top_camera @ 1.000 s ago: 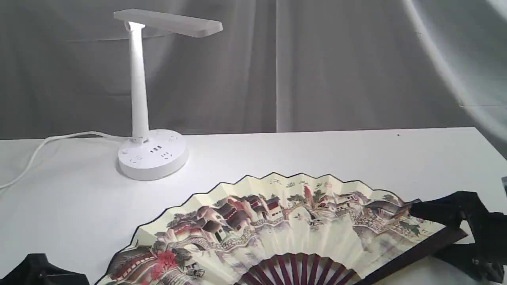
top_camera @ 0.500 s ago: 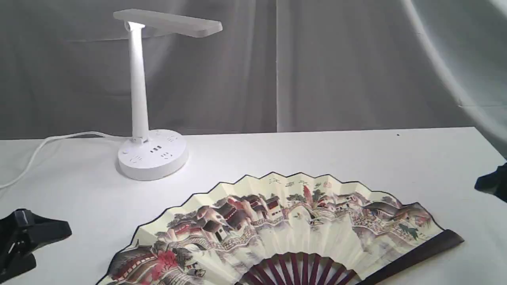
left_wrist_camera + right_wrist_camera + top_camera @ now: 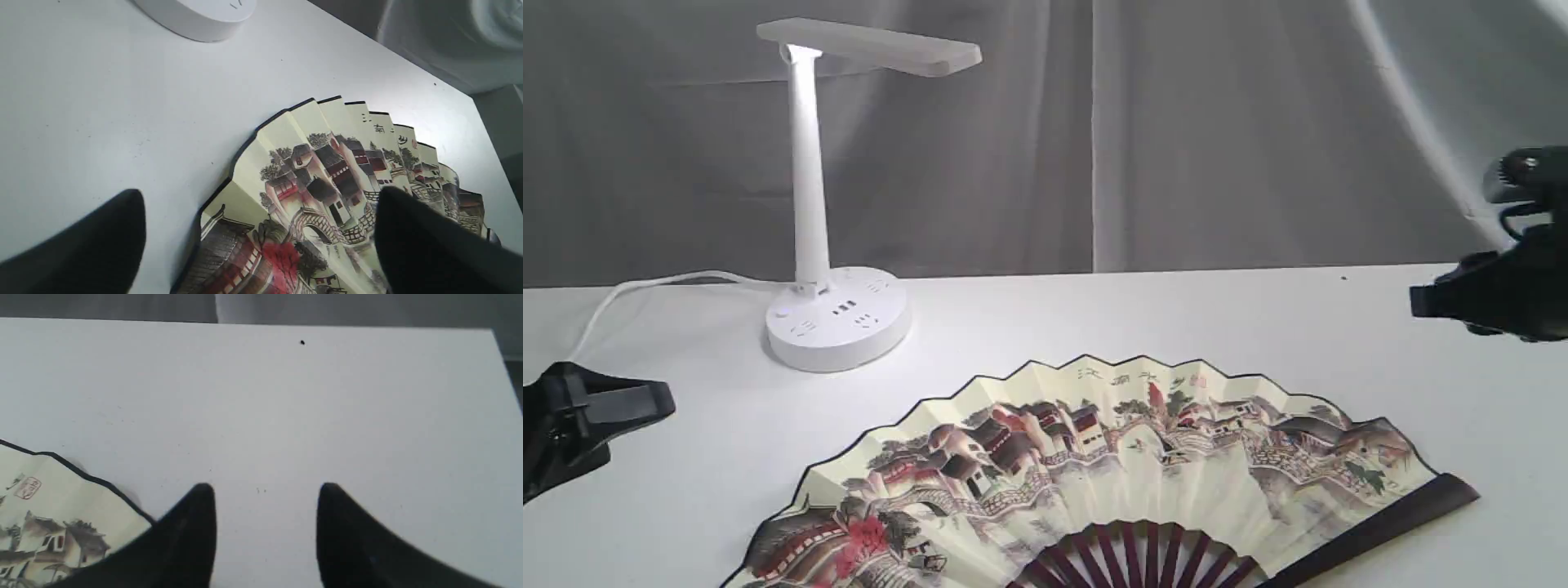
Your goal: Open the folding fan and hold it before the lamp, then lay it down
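Lying fully spread and flat along the counter's (image 3: 1176, 318) front edge, the fan (image 3: 1143, 457) shows its painted side up, no hand touching it. The lamp (image 3: 809, 204) stands near the back left corner, its cord (image 3: 645, 284) trailing off the left edge. The left hand (image 3: 259, 196) hangs at the left edge, opened wide and empty. The right hand (image 3: 265, 488) hovers above the right edge, likewise parted and empty.
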`<state>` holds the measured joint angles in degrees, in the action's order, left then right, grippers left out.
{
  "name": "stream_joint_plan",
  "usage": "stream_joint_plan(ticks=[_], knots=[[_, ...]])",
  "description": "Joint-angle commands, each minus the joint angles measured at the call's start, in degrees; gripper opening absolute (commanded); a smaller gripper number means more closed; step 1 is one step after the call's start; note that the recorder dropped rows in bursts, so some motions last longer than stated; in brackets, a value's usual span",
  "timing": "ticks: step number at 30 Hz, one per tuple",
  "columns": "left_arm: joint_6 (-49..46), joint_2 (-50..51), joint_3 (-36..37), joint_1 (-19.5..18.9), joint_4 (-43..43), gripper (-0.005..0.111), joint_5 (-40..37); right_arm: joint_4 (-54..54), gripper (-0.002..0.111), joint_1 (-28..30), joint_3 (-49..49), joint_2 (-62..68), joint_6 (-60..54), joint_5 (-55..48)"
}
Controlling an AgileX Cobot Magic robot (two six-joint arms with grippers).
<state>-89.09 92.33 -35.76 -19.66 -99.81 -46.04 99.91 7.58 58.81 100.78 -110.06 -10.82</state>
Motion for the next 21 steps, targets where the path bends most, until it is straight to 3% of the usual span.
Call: stream_joint_plan(ticks=[1, 5, 12, 16, 21], knots=[[-2.2, -0.7, -0.3, 0.2, -0.1, 0.065, -0.2, 0.0, 0.024, -4.5, 3.7, -0.4, -6.1, 7.6], [-2.9, -0.7, -0.3, 0.2, -0.1, 0.044, -0.2, -0.3, 0.014, -8.1, 6.7, -0.4, -12.7, 10.1], [-5.8, -0.7, -0.3, 0.2, -0.1, 0.011, -0.2, -22.2, 0.014, -10.5, 7.3, -0.4, -12.7, 15.4], [-5.8, -0.7, -0.3, 0.2, -0.1, 0.003, -0.2, -31.7, 0.014, -10.5, 7.3, -0.4, -12.7, 23.6], [-5.8, -0.7, -0.3, 0.2, -0.1, 0.003, -0.2, -50.7, 0.014, -10.5, 7.3, -0.4, -12.7, 36.6]])
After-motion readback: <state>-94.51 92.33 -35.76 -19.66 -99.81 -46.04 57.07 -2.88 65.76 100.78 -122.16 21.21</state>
